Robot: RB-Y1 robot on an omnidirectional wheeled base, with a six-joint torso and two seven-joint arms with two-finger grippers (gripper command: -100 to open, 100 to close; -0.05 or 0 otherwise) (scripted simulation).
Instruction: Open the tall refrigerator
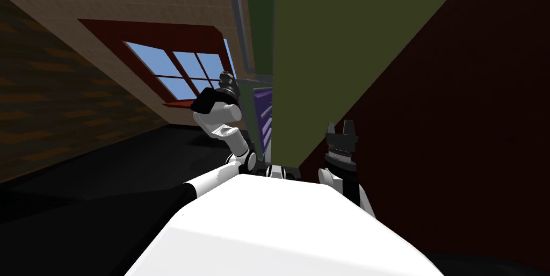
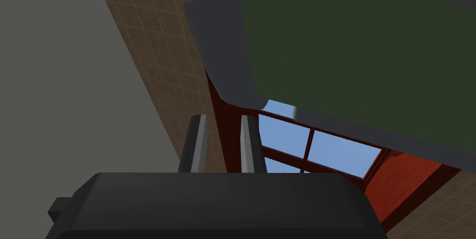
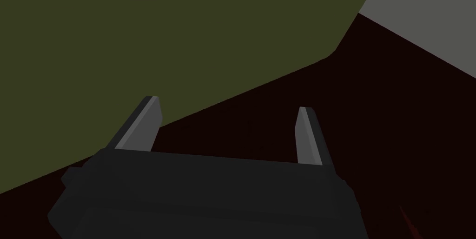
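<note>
The tall refrigerator (image 1: pixel 333 47) is an olive-green slab right in front of me. Its grey-rimmed door (image 1: pixel 240 26) stands along the slab's left side, and purple shelves (image 1: pixel 264 114) show beside it. My left gripper (image 1: pixel 228 78) is raised against that door's grey edge. In the left wrist view its fingers (image 2: pixel 200 138) stand close together, nothing visible in the narrow gap of the gripper (image 2: pixel 223 117), and the green door face (image 2: pixel 353 45) hangs just beyond the tips. My right gripper (image 1: pixel 340 125) is held low by the refrigerator's right corner, open and empty (image 3: pixel 227 103), facing the olive panel (image 3: pixel 162 31).
A dark red wall (image 1: pixel 472 128) closes off the right side next to the refrigerator. A red-framed window (image 1: pixel 177 69) sits in the tan tiled wall behind the left arm. A brick wall (image 1: pixel 53 101) runs along the far left above a dark floor (image 1: pixel 107 181).
</note>
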